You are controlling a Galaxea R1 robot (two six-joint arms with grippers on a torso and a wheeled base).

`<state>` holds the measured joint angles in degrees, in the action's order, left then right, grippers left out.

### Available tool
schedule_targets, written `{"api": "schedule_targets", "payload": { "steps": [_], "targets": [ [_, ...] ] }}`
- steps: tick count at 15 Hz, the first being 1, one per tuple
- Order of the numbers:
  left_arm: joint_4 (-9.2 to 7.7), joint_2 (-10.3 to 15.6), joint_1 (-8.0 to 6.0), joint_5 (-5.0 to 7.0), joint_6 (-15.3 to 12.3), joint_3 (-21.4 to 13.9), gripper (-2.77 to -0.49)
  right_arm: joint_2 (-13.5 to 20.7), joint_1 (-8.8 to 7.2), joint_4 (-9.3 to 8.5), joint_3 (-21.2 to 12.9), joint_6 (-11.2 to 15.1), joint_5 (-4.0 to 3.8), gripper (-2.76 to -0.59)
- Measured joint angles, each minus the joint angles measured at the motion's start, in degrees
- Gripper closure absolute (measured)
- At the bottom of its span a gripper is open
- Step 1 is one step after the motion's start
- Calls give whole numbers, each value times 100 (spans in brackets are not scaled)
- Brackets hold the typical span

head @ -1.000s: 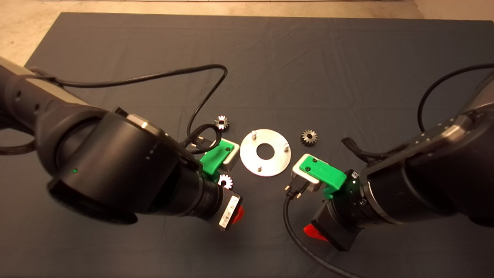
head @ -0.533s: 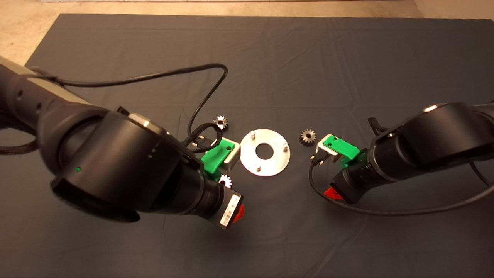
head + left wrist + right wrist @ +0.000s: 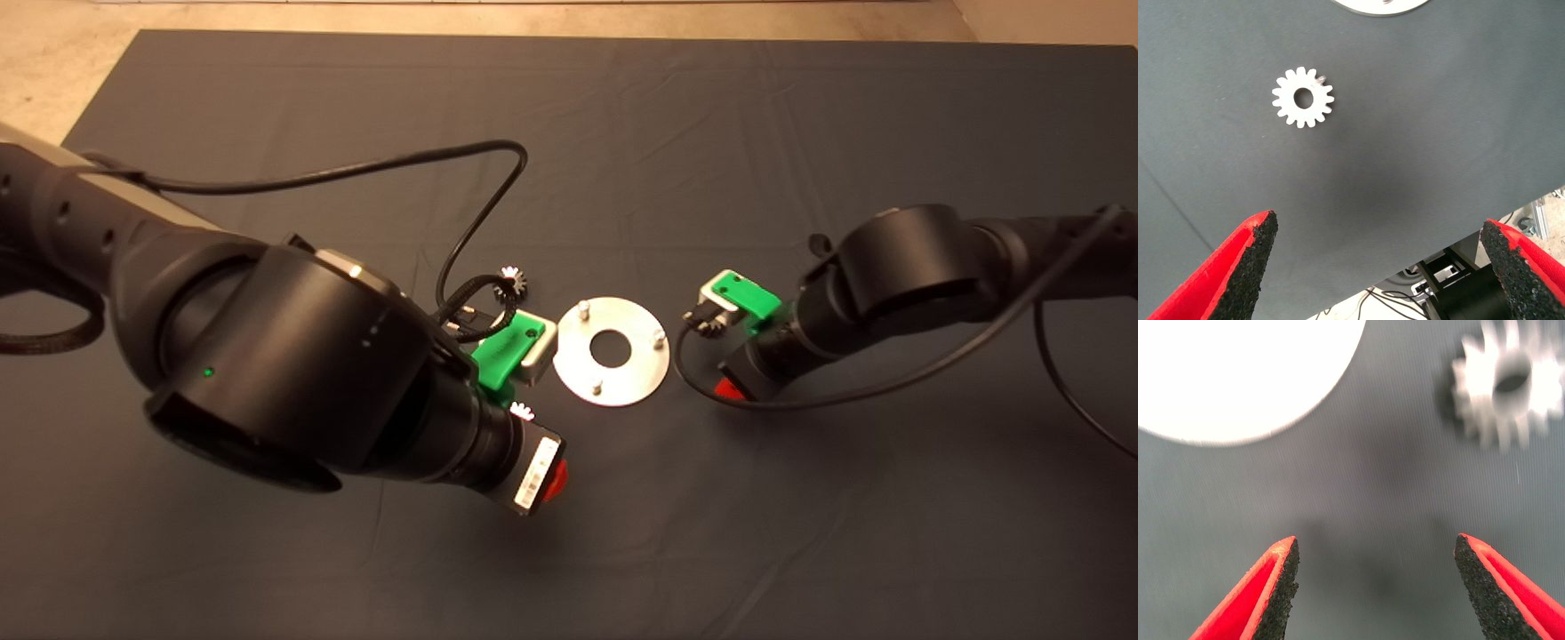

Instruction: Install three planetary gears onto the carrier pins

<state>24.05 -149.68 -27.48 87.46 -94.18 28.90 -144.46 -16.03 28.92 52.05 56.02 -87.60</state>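
The silver disc (image 3: 634, 378) lies mid-mat with three upright carrier pins (image 3: 583, 309), all bare. One planetary gear (image 3: 513, 283) lies far-left of the disc, partly behind a cable. A second gear (image 3: 521, 411) peeks out beside my left wrist; in the left wrist view this gear (image 3: 1303, 97) lies flat ahead of the open, empty left gripper (image 3: 1378, 267). The third gear (image 3: 1508, 387) lies right of the disc (image 3: 1238, 373), ahead of the open, empty right gripper (image 3: 1378, 583). In the head view the right gripper (image 3: 729, 388) covers most of that gear.
Black cables (image 3: 462, 240) loop over the mat from both wrists (image 3: 800, 400). The left arm's big elbow (image 3: 293, 382) hides the mat's middle left. Bare floor (image 3: 53, 62) shows past the mat's far left corner.
The right arm has swung away from the near side toward the far right of the disc, now over the right-hand gear. The left arm has shifted slightly to the right.
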Motion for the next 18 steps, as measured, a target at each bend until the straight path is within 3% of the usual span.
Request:
{"api": "schedule_targets", "payload": {
  "steps": [5, 12, 14, 18],
  "targets": [
    [1, -5, 0, 0, 12, 48, -219, -201, -22, 11, 387, -148, -2, -173],
    [1, -5, 0, 0, 15, 76, -219, -289, -266, 22, 570, -203, -5, -173],
    [1, -2, 0, 0, 15, 76, -219, -301, -310, 22, 616, -203, -2, -189],
    [1, -2, 0, 0, 15, 76, -219, -305, -386, 22, 696, -214, -2, -198]
  ]
}}
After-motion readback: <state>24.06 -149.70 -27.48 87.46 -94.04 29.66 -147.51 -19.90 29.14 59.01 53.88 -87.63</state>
